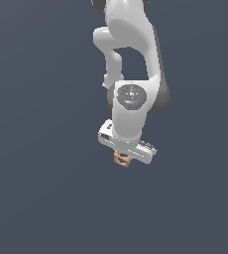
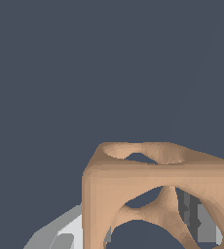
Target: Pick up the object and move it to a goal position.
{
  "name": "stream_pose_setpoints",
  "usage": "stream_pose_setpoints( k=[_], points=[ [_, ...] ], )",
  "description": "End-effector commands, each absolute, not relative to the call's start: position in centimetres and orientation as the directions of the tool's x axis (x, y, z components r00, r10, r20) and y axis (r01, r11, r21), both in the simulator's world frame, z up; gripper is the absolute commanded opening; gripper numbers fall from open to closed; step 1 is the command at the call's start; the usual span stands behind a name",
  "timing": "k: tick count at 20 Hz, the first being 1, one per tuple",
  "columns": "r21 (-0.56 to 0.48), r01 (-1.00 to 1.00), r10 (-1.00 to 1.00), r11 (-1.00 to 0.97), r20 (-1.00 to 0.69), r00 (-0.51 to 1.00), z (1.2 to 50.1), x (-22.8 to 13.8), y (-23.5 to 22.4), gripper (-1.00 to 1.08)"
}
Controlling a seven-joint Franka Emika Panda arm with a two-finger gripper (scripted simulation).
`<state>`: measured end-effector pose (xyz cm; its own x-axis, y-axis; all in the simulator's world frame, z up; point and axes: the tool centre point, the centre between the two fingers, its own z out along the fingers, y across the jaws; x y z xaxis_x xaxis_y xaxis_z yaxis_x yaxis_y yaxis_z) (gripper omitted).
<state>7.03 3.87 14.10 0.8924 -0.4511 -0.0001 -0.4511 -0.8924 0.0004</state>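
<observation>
Against a plain dark grey-blue ground [image 1: 36, 198], one white arm [image 1: 131, 59] reaches down the middle of the exterior view. No brand, label or legible writing shows on it; its wrist carries only a round grey disc [image 1: 131, 95] with small coloured dots, too small to read. Below the wrist, the gripper [image 1: 122, 156] ends in a pale crossbar tilted down toward the exterior view's right. One block [image 1: 121, 158], orange-tan and pierced by round holes, sits directly under that bar, off any visible surface. In the wrist view the block [image 2: 133, 194] fills the near field as an open frame, with grey finger [image 2: 199, 221] parts seen through its holes and a second pale part [image 2: 60, 233] beside it. The jaws appear closed on the block, gripping it from two sides.
</observation>
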Motion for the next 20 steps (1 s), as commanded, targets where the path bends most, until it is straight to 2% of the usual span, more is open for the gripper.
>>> stream_pose_setpoints(
  k=[1, 13, 20],
  points=[
    [0.000, -0.451, -0.451, -0.892, 0.000, 0.892, 16.8, 7.0, 5.3, -1.00],
    [0.001, -0.451, -0.451, -0.892, 0.001, 0.892, 29.0, 7.4, 11.9, -1.00],
    [0.000, -0.451, -0.451, -0.892, 0.000, 0.892, 33.3, 7.7, 14.4, -1.00]
  ],
)
